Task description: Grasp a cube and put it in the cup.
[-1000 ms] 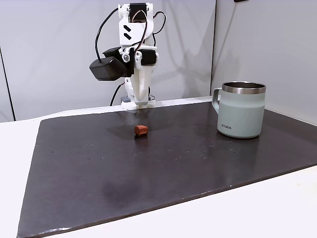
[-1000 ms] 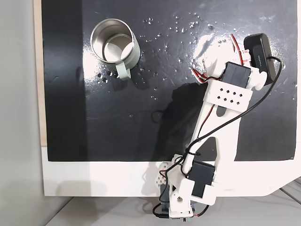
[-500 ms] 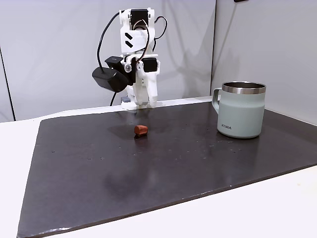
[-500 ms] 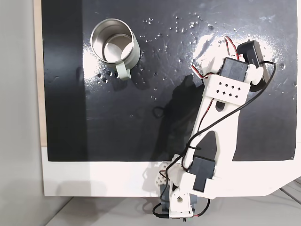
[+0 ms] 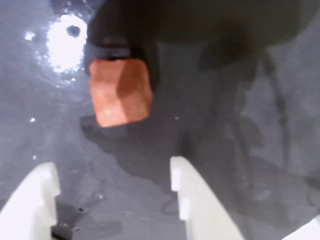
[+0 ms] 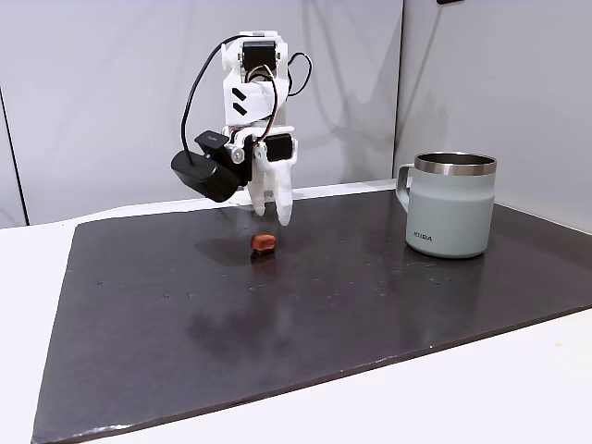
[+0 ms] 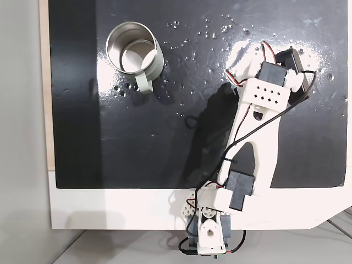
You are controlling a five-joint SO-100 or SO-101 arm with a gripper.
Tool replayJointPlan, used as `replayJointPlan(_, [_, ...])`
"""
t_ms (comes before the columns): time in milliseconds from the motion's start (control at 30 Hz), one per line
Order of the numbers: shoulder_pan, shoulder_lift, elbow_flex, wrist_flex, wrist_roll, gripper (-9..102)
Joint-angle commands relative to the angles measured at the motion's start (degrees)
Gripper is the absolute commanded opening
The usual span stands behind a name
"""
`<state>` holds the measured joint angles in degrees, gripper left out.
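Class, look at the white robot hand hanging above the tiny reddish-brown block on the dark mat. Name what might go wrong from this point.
1. In the wrist view the tiny reddish-brown block lies ahead of the open white hand, in line with the gap between its fingers; a straight descent may nudge it aside rather than straddle it.
2. The block is small with rounded edges, so it may slip or pop out as the fingers close.
3. The pale grey-green steel-rimmed mug stands far off, so a weak grip may drop it on the way.
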<state>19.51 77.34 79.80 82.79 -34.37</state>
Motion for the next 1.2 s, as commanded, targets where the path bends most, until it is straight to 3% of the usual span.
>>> replayJointPlan(0, [0.8,0.1,0.3,-2.0,-0.8,24])
replayJointPlan(700, [3.9,-8.0,0.1,-7.8,-4.2,22])
replayJointPlan(967, [3.3,-8.1,-0.7,-8.1,-4.0,5])
replayJointPlan(1167, [3.6,-8.1,-0.8,-7.6,-4.3,2])
